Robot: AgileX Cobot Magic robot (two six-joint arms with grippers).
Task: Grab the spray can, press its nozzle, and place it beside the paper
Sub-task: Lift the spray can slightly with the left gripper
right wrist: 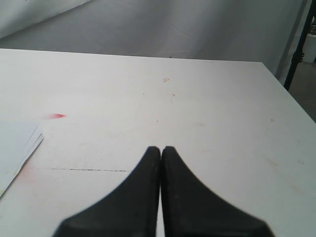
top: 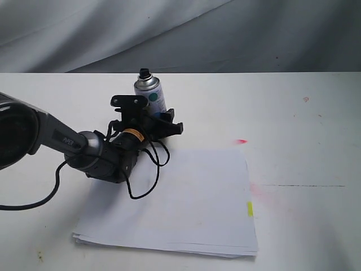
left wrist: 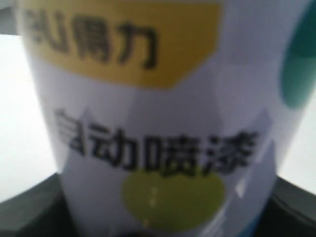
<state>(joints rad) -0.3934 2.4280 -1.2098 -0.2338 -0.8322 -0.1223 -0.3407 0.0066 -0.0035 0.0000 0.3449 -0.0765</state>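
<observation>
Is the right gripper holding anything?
No: the right gripper is shut with nothing between its jaws, above the white table.

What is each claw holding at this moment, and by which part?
The left claw grips the spray can around its lower body, fingers on either side; the nozzle is untouched. The right claw is shut on nothing.

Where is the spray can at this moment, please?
In the exterior view the spray can is at a tilt, left of centre, between the fingers of the left gripper, just beyond the far left corner of the paper.
</observation>
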